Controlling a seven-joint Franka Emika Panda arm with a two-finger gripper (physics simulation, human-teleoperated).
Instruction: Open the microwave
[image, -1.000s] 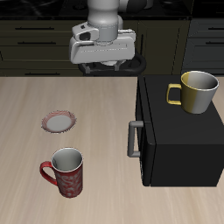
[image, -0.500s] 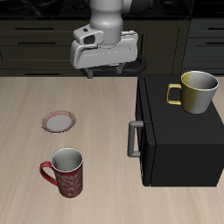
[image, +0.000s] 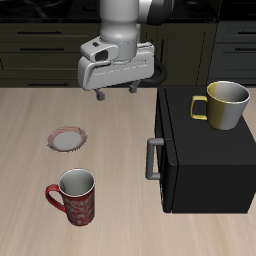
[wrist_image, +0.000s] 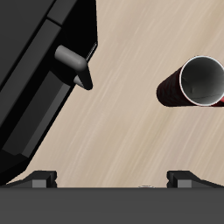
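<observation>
The microwave (image: 208, 152) is a large matte black box on the table, its door shut and its grey bar handle (image: 152, 158) facing the table's middle. My gripper (image: 116, 95) hangs open and empty above the table, behind the microwave's handle side and apart from it. In the wrist view the microwave's door (wrist_image: 35, 83) and its handle (wrist_image: 74, 66) show, with my gripper (wrist_image: 114, 179) open and nothing between the fingertips (wrist_image: 39, 179).
A yellow mug (image: 225, 104) stands on top of the microwave. A red mug (image: 74, 195) stands near the table's front edge and shows in the wrist view (wrist_image: 197, 83). A small plate (image: 67, 139) lies on the table. Dark cabinets (image: 40, 45) line the back.
My gripper has come down a little and moved slightly toward the table's front, staying open. The microwave and mugs have not moved.
</observation>
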